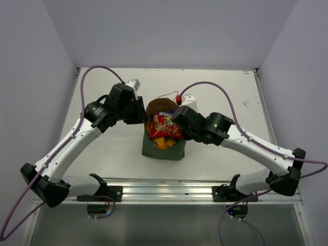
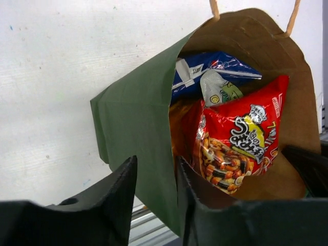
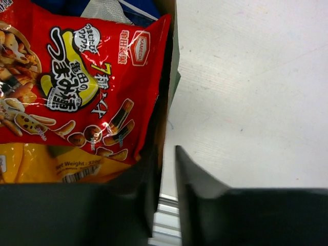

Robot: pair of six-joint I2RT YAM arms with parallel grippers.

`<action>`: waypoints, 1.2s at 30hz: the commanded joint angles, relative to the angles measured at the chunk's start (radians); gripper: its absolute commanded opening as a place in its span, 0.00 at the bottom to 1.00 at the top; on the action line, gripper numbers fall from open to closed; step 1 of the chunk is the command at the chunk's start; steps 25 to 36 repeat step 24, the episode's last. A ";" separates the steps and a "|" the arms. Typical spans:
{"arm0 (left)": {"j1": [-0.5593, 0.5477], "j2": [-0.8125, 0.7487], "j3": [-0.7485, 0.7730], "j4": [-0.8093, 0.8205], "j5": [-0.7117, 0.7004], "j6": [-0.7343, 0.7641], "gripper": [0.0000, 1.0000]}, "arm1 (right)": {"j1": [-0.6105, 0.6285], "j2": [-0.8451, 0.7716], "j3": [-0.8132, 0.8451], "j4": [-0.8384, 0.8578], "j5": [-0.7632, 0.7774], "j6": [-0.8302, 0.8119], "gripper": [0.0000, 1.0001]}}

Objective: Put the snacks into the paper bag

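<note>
We see the paper bag (image 1: 164, 149) upright at the top view's centre, the snacks (image 1: 163, 134) inside and the red packet (image 2: 236, 143) uppermost. The left gripper (image 2: 156, 169) and the right gripper (image 3: 165, 154) each straddle a bag wall, jaws partly open.

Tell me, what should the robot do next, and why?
Probably let go and lift both hands away. The left hand and right hand each straddle a wall of the paper bag; the red packet, blue packet and others sit inside, and no packet shows outside it.

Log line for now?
snacks in paper bag | left end effector straddles bag wall | right end effector straddles opposite wall | grip unclear
</note>
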 commanded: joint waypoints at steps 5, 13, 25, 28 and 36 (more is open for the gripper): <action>0.005 -0.069 0.072 0.155 -0.076 0.042 1.00 | 0.000 -0.075 0.072 0.054 0.076 -0.058 0.74; 0.006 -0.135 0.208 0.210 -0.490 0.087 1.00 | -0.001 -0.020 0.214 -0.048 0.295 -0.067 0.77; 0.296 0.012 0.256 0.370 -0.614 0.306 1.00 | -0.099 -0.002 0.264 -0.108 0.782 -0.138 0.91; 0.296 0.012 0.256 0.370 -0.614 0.306 1.00 | -0.099 -0.002 0.264 -0.108 0.782 -0.138 0.91; 0.296 0.012 0.256 0.370 -0.614 0.306 1.00 | -0.099 -0.002 0.264 -0.108 0.782 -0.138 0.91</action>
